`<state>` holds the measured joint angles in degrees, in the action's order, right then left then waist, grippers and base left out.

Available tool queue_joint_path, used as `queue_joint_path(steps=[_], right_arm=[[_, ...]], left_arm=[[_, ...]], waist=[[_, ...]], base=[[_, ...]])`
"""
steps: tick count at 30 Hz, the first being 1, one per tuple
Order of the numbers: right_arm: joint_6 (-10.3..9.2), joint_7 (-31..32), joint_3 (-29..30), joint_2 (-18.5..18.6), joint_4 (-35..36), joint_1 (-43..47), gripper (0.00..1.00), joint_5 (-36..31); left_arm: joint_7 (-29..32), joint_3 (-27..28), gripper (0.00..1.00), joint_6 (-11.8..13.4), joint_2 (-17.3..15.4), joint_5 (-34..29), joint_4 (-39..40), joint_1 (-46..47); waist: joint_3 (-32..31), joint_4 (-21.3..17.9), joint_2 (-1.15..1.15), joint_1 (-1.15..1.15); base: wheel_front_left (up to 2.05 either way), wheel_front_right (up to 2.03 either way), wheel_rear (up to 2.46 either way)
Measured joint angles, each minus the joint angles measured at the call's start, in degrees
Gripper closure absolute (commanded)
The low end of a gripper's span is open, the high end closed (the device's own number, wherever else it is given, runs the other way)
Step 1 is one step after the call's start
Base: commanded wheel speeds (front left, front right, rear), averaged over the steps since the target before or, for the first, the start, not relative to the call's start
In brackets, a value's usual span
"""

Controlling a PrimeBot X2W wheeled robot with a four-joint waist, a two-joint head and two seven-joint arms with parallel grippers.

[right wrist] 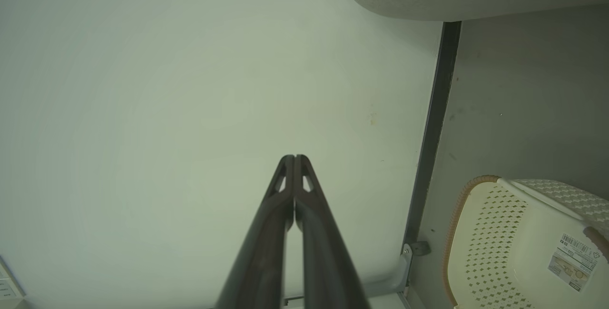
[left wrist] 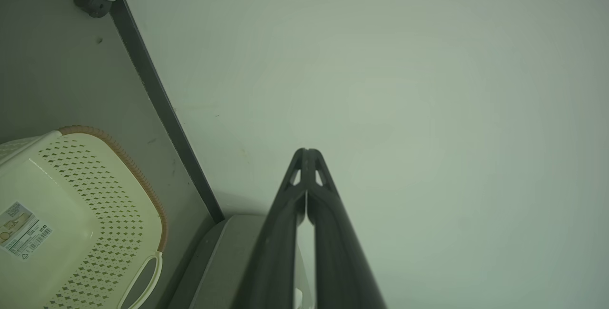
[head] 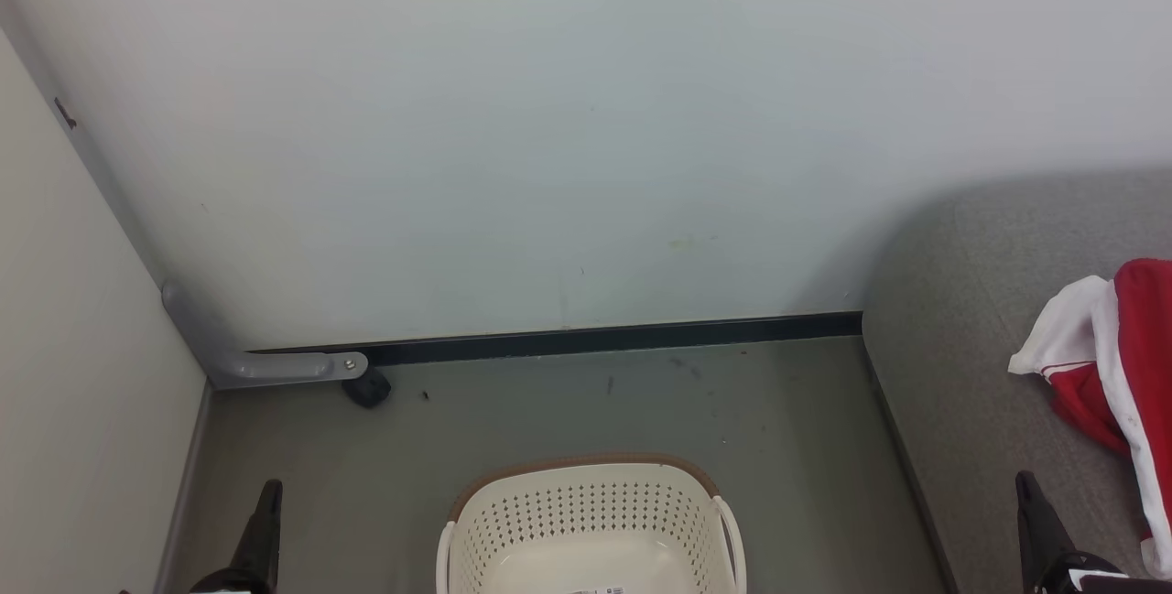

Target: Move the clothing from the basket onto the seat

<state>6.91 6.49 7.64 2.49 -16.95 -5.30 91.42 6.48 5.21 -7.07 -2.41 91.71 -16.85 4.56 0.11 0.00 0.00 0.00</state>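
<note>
Two closed, empty grippers, left [head: 265,507] and right [head: 1030,498], flank the bare basket [head: 586,521]. At three o'clock, soft, light clothing [head: 1131,347] lies on the seat [head: 961,374]; pinch any fold.

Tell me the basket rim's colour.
Brown, woven-look rim on the cream basket; left wrist view shows it best.

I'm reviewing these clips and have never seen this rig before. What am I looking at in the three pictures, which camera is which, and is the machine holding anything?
It is a wheeled robot with two arms. The top picture comes from its head, looking down at the floor by a wall. The other two come from cameras on each wrist, looking along that arm's dark fingers. The left gripper and right gripper are both shut and hold nothing. On the floor stands the basket, cream with a brown rim; what shows of its inside is bare apart from a sticker. To the right is the seat, a grey sofa, with the clothing, red and white, lying on it.
</note>
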Motion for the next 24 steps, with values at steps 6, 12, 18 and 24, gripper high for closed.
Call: queue_joint_path(steps=[6, 12, 18, 24], right_arm=[[0.0, 0.0, 0.0, 0.0, 0.0, 0.0, 1.0, 0.0], [0.0, 0.0, 0.0, 0.0, 0.0, 0.0, 1.0, 0.0], [0.0, 0.0, 0.0, 0.0, 0.0, 0.0, 1.0, 0.0], [0.0, 0.0, 0.0, 0.0, 0.0, 0.0, 1.0, 0.0]], left_arm=[[0.0, 0.0, 1.0, 0.0, 0.0, 0.0, 0.0, 0.0], [0.0, 0.0, 1.0, 0.0, 0.0, 0.0, 0.0, 0.0], [0.0, 0.0, 1.0, 0.0, 0.0, 0.0, 0.0, 0.0], [0.0, 0.0, 1.0, 0.0, 0.0, 0.0, 0.0, 0.0]], waist=[[0.0, 0.0, 0.0, 0.0], [0.0, 0.0, 0.0, 0.0], [0.0, 0.0, 0.0, 0.0], [0.0, 0.0, 0.0, 0.0]], base=[[0.0, 0.0, 0.0], [0.0, 0.0, 0.0], [0.0, 0.0, 0.0], [0.0, 0.0, 0.0]])
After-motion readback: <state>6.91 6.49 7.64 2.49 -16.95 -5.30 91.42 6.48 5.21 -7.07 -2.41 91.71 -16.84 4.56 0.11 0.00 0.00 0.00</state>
